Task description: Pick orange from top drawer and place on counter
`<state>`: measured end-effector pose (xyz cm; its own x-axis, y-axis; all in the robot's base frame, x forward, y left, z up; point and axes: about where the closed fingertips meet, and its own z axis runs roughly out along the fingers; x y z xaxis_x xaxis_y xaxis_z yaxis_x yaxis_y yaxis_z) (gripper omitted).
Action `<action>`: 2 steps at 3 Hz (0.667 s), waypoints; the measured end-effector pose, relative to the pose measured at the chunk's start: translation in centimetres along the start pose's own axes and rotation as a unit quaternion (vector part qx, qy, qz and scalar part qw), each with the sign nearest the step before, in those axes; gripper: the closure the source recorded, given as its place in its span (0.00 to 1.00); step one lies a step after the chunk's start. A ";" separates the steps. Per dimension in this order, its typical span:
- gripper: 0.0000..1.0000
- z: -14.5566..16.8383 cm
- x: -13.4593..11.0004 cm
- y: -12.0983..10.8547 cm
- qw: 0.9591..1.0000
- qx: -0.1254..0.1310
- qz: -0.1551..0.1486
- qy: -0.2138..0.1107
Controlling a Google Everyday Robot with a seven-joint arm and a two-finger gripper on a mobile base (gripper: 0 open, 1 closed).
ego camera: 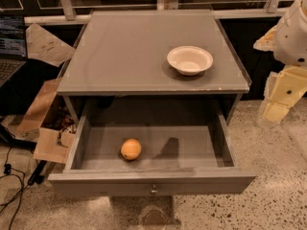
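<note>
The orange (131, 149) lies on the floor of the open top drawer (152, 182), left of its middle. The drawer is pulled far out, with its small metal knob at the centre of the front panel. The counter (124, 51) is the grey tabletop above it. My gripper (282, 98) hangs at the far right edge of the view, beside the cabinet's right side, level with the counter's front edge. It is well apart from the orange and holds nothing that I can see.
A cream-white shallow bowl (190, 59) sits on the counter's right half, near the front. Cardboard pieces (45, 123) and cables (12, 176) lie on the floor to the left. A laptop (10, 44) stands at the far left.
</note>
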<state>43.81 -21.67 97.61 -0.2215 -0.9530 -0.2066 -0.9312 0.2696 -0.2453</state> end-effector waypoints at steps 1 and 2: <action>0.00 0.0 0.0 0.0 1.000 0.000 0.000 0.000; 0.00 0.5 -0.8 -0.1 0.999 0.003 0.002 -0.038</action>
<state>44.25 -20.84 97.35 -0.2028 -0.9388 -0.2785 -0.9287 0.2746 -0.2492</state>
